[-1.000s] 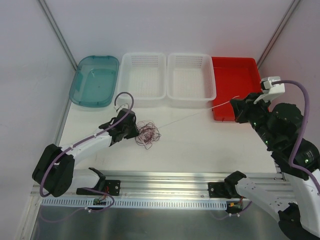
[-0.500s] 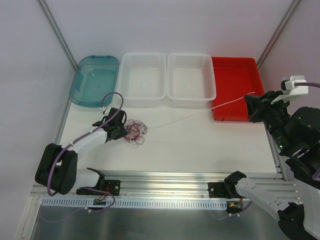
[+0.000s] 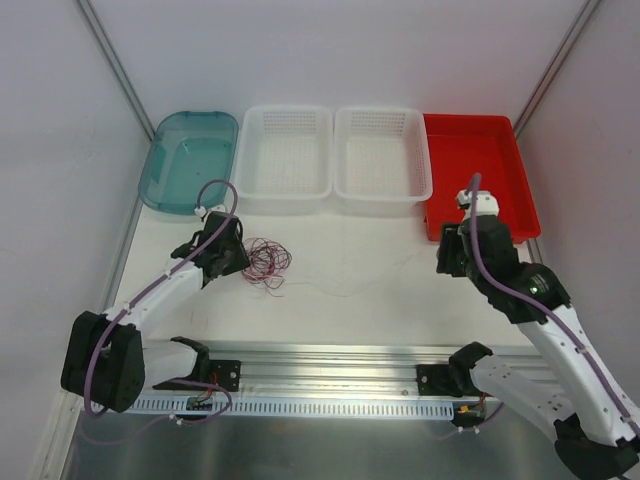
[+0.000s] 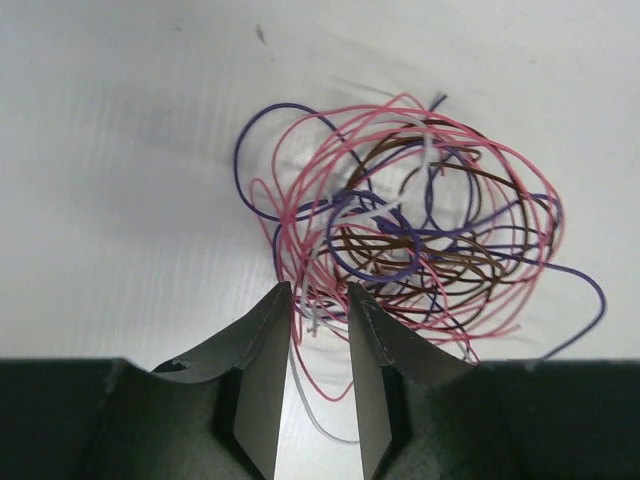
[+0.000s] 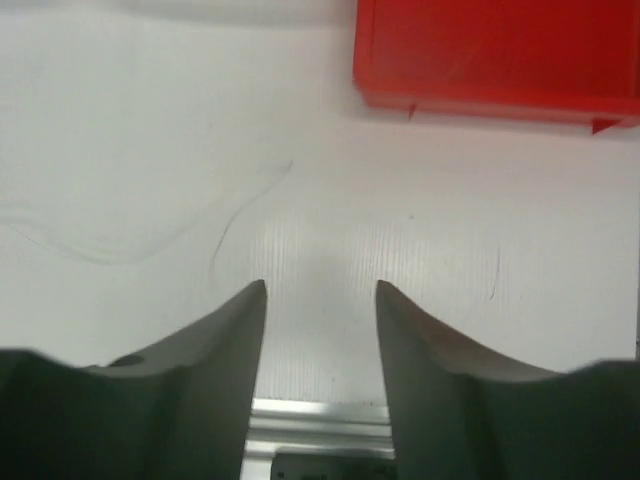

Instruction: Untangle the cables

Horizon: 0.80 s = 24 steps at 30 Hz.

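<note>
The cables (image 3: pixel 266 262) lie in a loose tangle of pink, brown, purple and white strands (image 4: pixel 420 230) on the white table, left of centre. My left gripper (image 3: pixel 241 262) sits at the tangle's left edge. Its jaws (image 4: pixel 320 300) stand a little apart, with a pink and a white strand running loosely through the gap. One thin white strand (image 5: pixel 120 258) trails free across the table towards the right. My right gripper (image 3: pixel 446 256) hovers near the red bin's front corner, open (image 5: pixel 320 290), with nothing between its fingers.
Along the back stand a teal tub (image 3: pixel 190 160), two white baskets (image 3: pixel 288 150) (image 3: pixel 382 150) and a red bin (image 3: pixel 475 165) (image 5: pixel 490 50). An aluminium rail (image 3: pixel 330 360) runs along the table's near edge.
My right gripper opened and let the white strand go. It swung left and down from beside the red bin, and the strand dropped slack onto the table. My left gripper dragged the tangle left and loosened.
</note>
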Each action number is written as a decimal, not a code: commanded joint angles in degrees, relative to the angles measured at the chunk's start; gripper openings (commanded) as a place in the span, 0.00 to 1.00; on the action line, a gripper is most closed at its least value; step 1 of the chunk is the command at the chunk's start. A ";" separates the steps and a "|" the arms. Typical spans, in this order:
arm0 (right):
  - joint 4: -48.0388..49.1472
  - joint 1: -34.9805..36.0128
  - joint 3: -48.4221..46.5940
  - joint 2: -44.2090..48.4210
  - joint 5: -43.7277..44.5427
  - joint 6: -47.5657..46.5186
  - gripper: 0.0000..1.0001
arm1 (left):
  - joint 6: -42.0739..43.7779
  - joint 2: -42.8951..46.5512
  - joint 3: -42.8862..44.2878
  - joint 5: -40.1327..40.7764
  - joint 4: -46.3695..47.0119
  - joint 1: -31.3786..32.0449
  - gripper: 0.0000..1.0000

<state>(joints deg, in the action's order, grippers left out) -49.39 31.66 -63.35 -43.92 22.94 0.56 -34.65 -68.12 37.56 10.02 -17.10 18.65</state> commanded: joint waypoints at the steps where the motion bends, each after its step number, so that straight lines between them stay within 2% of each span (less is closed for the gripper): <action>1: 0.24 0.33 3.58 -2.30 -3.76 3.40 0.55 | 3.10 2.81 -0.12 -5.53 -1.00 -0.20 0.30; 2: 1.12 0.85 3.85 -2.83 -6.56 2.79 0.62 | 3.19 3.77 -0.38 -6.76 -1.00 -0.20 0.31; 4: 5.15 2.87 4.03 -4.76 -10.52 -0.18 0.67 | 3.19 4.48 -1.17 -7.56 -1.00 -0.28 0.31; 5: 6.66 3.66 4.20 -5.64 -15.16 -2.03 0.68 | 3.10 5.01 -1.35 -8.00 -1.00 -0.20 0.32; 6: 8.32 4.63 4.29 -6.69 -17.73 -3.36 0.74 | 3.19 5.19 -1.44 -8.26 -1.00 -0.28 0.33; 7: 10.43 6.64 4.12 -9.84 -19.84 -5.98 0.77 | 3.19 5.54 -1.44 -8.61 -1.00 -0.20 0.34; 9: 11.33 10.24 2.19 -13.89 -22.41 -8.28 0.83 | 3.10 6.68 -1.26 -9.58 -1.53 -0.20 0.43; 15: 19.14 12.99 -0.45 -27.34 -33.65 -16.98 0.86 | 3.71 11.86 -0.56 -10.80 -4.07 -0.20 0.57; 16: 21.15 13.16 -0.98 -29.18 -34.53 -17.86 0.86 | 3.80 12.48 -0.47 -11.51 -4.43 -0.28 0.62; 24: 25.48 13.34 -10.29 -47.89 -39.11 -27.79 0.89 | 4.68 14.86 -0.12 -18.28 -5.75 -0.20 0.79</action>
<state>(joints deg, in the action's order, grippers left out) -28.71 44.73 -68.49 -87.31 -11.40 -21.04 -31.24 -54.00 36.60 -4.16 -21.63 18.65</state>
